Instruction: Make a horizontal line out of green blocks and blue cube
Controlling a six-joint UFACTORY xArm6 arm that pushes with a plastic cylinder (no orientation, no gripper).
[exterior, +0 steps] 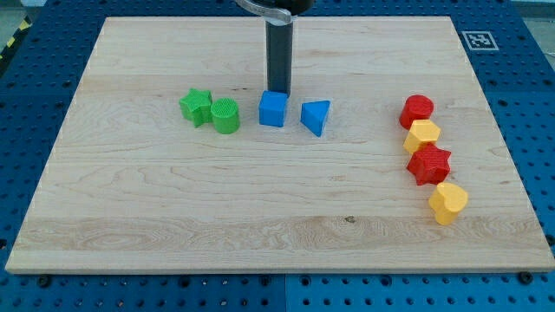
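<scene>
My tip touches one blue cube; two green blocks sit left; no hand shows.

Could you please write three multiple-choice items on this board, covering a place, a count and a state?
1. My tip is: A) just above the blue cube; B) beside the yellow blocks; C) at the view's bottom.
2. Red blocks: A) one; B) two; C) four.
3. The green star and green cylinder are: A) stacked; B) far apart; C) side by side, about touching.

Answers: 1 A, the rod ends at the cube's top edge. 2 B, one and another in the right column. 3 C, no clear gap shows.
</scene>
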